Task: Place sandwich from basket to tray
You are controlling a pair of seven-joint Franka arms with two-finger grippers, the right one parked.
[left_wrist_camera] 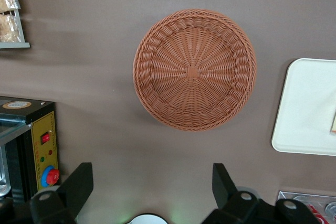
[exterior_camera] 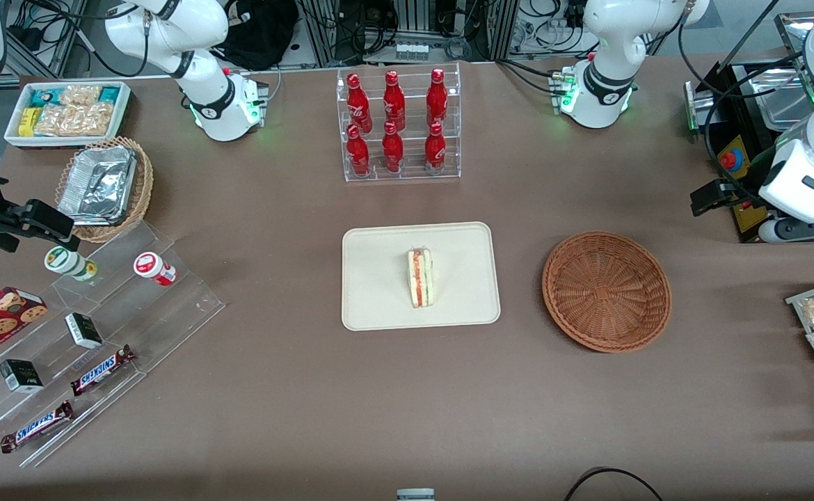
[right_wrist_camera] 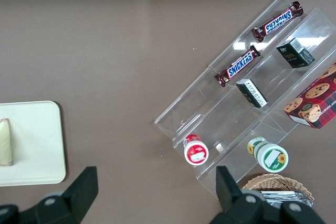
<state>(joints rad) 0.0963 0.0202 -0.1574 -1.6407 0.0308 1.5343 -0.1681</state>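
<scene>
- The table [exterior_camera: 275, 390] carries everything, and the job looks as good as done.
- The tray [exterior_camera: 379, 292] sits mid-table, nearer the front camera than the rack of red bottles [exterior_camera: 396, 125].
- The basket [exterior_camera: 607, 291] lies beside the tray, toward the working arm's end, and it's empty!
- The gripper [left_wrist_camera: 149, 182] hangs high above the table near the basket, fingers spread wide, holding nothing.
- The sandwich [exterior_camera: 420, 277] rests on the tray, near its middle, filling edge showing.
- Judged step: delivery complete, arm clear; the next move calls only for parking, well away from the tray.
</scene>
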